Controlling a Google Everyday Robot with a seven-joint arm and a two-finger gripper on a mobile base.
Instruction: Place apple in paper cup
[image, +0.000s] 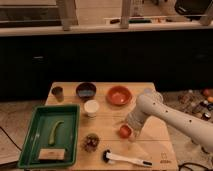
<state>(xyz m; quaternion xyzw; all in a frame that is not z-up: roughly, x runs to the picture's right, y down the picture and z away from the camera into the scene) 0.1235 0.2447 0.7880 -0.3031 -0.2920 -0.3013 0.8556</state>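
Note:
The apple (124, 131), small and red-orange, lies on the wooden table (110, 125) right of centre. The paper cup (91, 107), white with a pale inside, stands upright to the apple's upper left, about two hands' widths away. My gripper (132, 126) hangs down from the white arm (165, 114), which comes in from the right. It is low over the table, right against the apple's right side and partly covering it. I cannot tell whether it holds the apple.
An orange-red bowl (119, 95), a dark bowl (86, 90) and a small brown cup (57, 91) stand along the far edge. A green tray (30, 145) holds a green vegetable (55, 131) and a tan block (51, 154). A small snack bowl (91, 142) and a white brush (125, 159) lie near the front.

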